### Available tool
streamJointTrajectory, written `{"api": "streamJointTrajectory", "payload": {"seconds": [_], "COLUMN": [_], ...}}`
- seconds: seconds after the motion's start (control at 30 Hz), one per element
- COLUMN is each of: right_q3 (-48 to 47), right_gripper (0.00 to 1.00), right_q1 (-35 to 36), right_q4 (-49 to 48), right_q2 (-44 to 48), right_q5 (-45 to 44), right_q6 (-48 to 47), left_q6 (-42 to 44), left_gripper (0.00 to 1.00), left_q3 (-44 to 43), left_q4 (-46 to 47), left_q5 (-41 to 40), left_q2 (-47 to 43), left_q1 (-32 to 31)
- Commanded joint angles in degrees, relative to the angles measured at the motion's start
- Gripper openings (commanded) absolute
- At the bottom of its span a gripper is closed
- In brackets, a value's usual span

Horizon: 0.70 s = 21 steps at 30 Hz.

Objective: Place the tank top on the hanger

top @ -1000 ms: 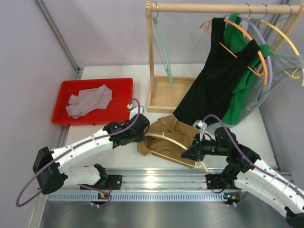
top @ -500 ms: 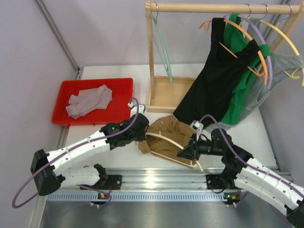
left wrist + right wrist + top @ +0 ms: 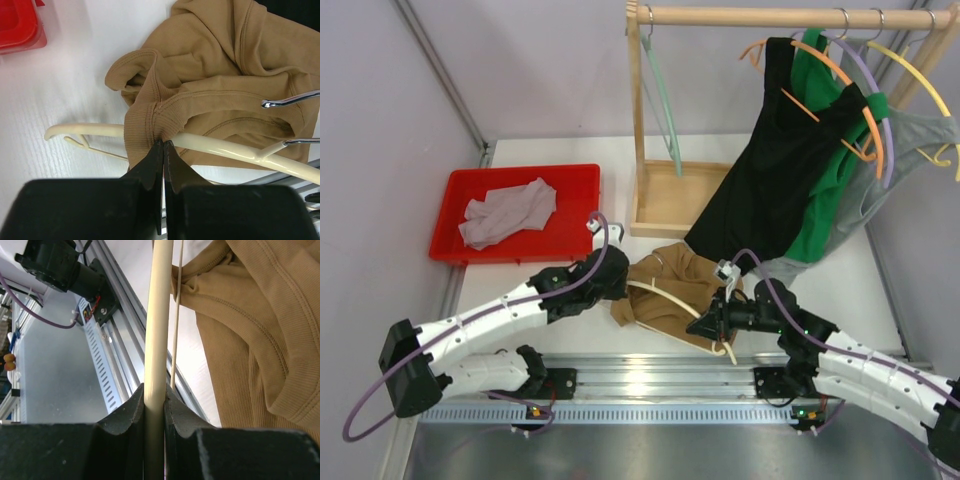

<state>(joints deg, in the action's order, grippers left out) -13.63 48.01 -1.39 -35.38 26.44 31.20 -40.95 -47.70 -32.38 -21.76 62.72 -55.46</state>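
The tan tank top [image 3: 675,285] lies bunched on the white table, between the two arms. The cream hanger [image 3: 665,296] runs through it; its left end sticks out past a strap [image 3: 75,131] and its metal hook [image 3: 290,100] lies on the cloth. My left gripper [image 3: 622,283] is shut on the strap's ribbed edge [image 3: 150,125], right where it crosses the hanger bar. My right gripper [image 3: 705,326] is shut on the hanger's right arm [image 3: 159,330], with the tank top [image 3: 260,330] beneath it and to its left and back.
A red tray [image 3: 575,185] with a pale grey-lilac garment [image 3: 508,212] sits at the back left. A wooden rack [image 3: 670,195] at the back holds a pale green hanger [image 3: 665,105] and black [image 3: 775,170], green and grey garments. The aluminium rail [image 3: 650,380] runs along the near edge.
My right gripper has slid left along the near edge with the hanger's arm in it. My left gripper has shifted slightly right with the strap. The tank top has bunched a little tighter.
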Motion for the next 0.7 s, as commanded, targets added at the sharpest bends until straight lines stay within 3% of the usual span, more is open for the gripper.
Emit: {"api": "streamJointTrajectory", "payload": {"seconds": [0.0, 0.07, 0.27, 0.37, 0.67], "right_q3": [-0.08, 0.35, 0.80, 0.62, 0.53], "right_gripper": [0.00, 0.00, 0.00, 0.00, 0.00], "right_q1": [2.00, 2.44, 2.88, 2.79, 2.88], "right_q4": [-10.12, -10.30, -9.43, -7.49, -7.84], "right_q2": [-0.31, 0.04, 0.22, 1.36, 1.01], "right_q5": [-1.03, -2.43, -2.62, -2.53, -1.39], "right_q6": [-0.09, -0.44, -0.70, -1.23, -1.14], "left_q6": [-0.18, -0.10, -0.27, 0.17, 6.58], "left_gripper": [0.00, 0.02, 0.36, 0.45, 0.49], "left_q3": [0.94, 1.21, 2.17, 2.35, 7.53], "left_q4": [5.92, 6.19, 6.01, 6.01, 18.04], "left_q5": [0.93, 1.19, 1.28, 2.07, 7.87], "left_q2": [-1.54, -1.46, -2.25, -3.92, -12.79], "left_q1": [-0.35, -0.35, -0.52, -0.87, -2.72]}}
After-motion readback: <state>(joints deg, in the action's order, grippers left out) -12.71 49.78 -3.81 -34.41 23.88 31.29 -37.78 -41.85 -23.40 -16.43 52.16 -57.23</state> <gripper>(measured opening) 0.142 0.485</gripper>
